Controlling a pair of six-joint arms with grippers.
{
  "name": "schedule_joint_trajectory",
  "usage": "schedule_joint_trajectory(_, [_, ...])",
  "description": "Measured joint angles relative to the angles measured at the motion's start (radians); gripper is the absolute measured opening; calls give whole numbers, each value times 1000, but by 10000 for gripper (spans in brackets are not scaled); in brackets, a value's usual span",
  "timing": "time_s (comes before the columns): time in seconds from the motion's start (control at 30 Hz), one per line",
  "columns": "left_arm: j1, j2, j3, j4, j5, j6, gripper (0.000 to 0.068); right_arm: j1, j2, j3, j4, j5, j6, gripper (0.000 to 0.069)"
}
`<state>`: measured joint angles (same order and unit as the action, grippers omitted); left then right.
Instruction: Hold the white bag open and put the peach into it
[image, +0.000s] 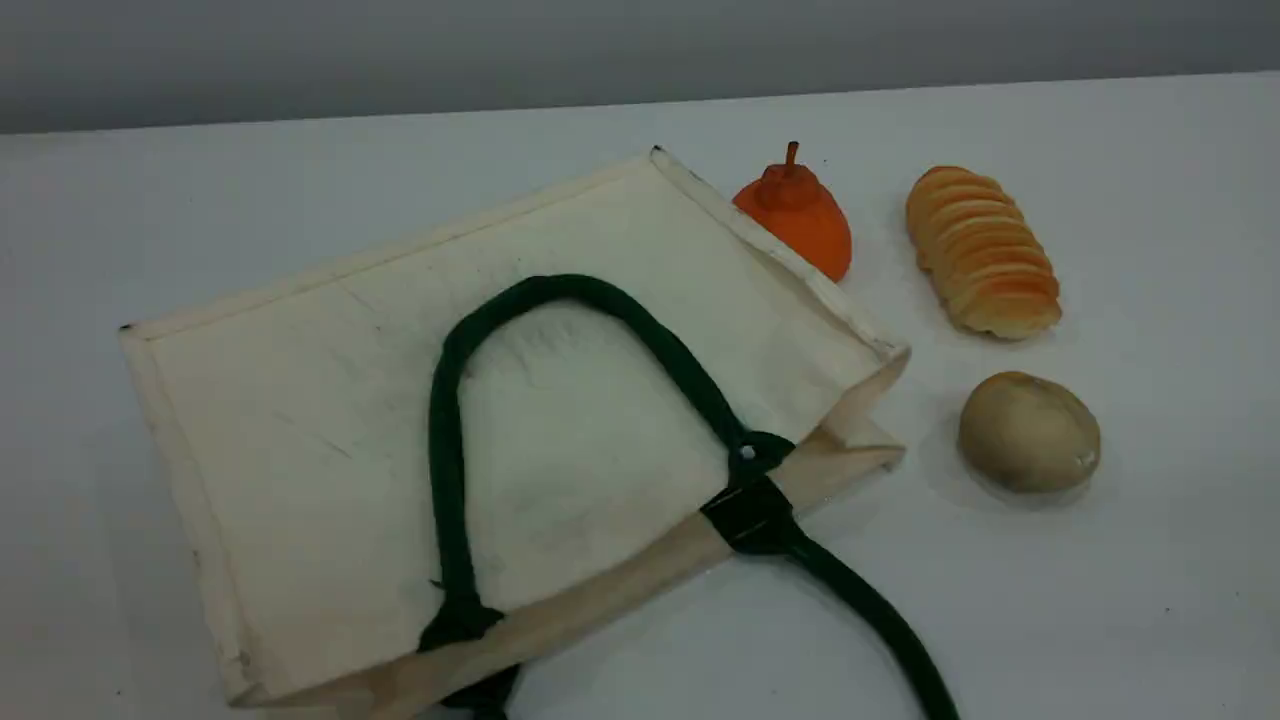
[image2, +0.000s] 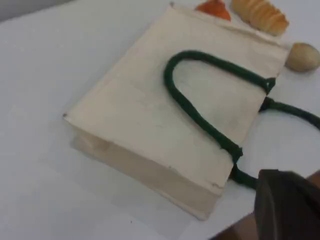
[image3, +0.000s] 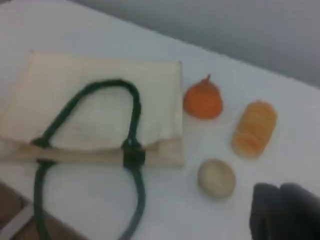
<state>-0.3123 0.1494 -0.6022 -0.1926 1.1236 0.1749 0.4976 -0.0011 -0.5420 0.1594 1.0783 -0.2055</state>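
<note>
The white bag (image: 400, 420) lies flat on the table, its mouth facing the front right and nearly closed. It also shows in the left wrist view (image2: 150, 110) and the right wrist view (image3: 100, 105). One dark green handle (image: 560, 290) rests curled on the bag's upper side, and the other handle (image: 880, 620) trails onto the table in front. The peach is out of view. Neither arm appears in the scene view. My left gripper (image2: 285, 205) shows only as a dark tip above the table near the bag's mouth corner. My right gripper (image3: 285, 210) hovers right of the potato. Both are shut and hold nothing.
An orange pear-shaped fruit (image: 797, 212) sits against the bag's far right edge. A ridged golden bread-like toy (image: 982, 250) lies to its right. A tan potato-like lump (image: 1028, 432) sits just right of the bag's mouth.
</note>
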Motion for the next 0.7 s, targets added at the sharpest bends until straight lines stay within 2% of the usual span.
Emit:
schedule_joint_trajectory(0.17, [0,0,52,-2,-52,0,8,0,0,34,3,-7,0,13])
schedule_joint_trajectory(0.53, [0,0,53,13,-60,0,8,0,1,33,3,-5,2,17])
schedule_joint_trajectory(0.7, [0,0,69,86,-24,-45,8,0,1,33,3,-5,3,18])
